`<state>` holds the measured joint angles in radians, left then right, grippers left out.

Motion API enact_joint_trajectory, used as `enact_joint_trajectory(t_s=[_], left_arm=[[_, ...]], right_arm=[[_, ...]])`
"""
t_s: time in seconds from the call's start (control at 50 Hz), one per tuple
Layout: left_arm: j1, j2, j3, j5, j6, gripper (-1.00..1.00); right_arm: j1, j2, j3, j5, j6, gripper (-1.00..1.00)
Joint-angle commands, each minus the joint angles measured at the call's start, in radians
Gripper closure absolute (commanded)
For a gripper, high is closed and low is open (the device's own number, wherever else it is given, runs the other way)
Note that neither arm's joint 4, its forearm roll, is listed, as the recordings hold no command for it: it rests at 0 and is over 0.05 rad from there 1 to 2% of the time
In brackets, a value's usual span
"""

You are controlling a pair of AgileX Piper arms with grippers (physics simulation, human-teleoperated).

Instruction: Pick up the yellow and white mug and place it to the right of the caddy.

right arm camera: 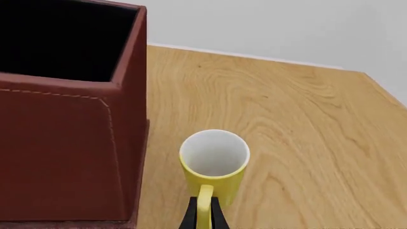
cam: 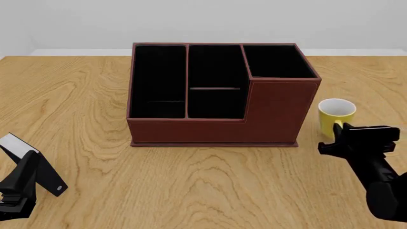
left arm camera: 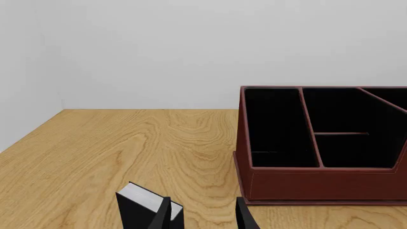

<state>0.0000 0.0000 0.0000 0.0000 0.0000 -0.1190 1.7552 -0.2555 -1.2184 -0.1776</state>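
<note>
From the front we see the mug upright on the table, just right of the caddy. Our right gripper meets its near side. Our right wrist shows fingers pinching the handle. Our left gripper stands parted, empty.

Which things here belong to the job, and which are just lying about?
Job: mug, upright on the table right of the caddy; right gripper, jaws closed on the mug's handle.
Lying about: the black and white block on the left, the wooden table and the idle left gripper.
</note>
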Motion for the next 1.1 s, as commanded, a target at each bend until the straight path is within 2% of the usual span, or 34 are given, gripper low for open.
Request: enact_joint_trajectory(t_s=[0.02,0.8,0.84,0.86,0.9,0.98,1.1], left_arm=[[0.0,0.0,0.0,0.0,0.0,-1.0],[0.0,0.0,0.0,0.0,0.0,-1.0],[0.0,0.0,0.0,0.0,0.0,-1.0],[0.0,0.0,0.0,0.0,0.0,-1.0],[0.0,0.0,0.0,0.0,0.0,-1.0],[0.0,0.0,0.0,0.0,0.0,-1.0],[0.0,0.0,0.0,0.0,0.0,-1.0]], right_arm=[[-0.005,0.027,-0.015,-0.002,0.006,1.0],[-0.016,0.093,-0.035,-0.002,0.003,1.0],[-0.047,0.105,-0.045,-0.002,0.002,1.0],[-0.027,0.121,-0.048,-0.002,0.006,-1.0],[-0.037,0.086,-0.033,-0.002,0.003,-1.0],[-0.037,0.141,-0.062,-0.002,0.011,-1.0],[-0.033,0.145,-0.06,-0.002,0.001,-1.0]])
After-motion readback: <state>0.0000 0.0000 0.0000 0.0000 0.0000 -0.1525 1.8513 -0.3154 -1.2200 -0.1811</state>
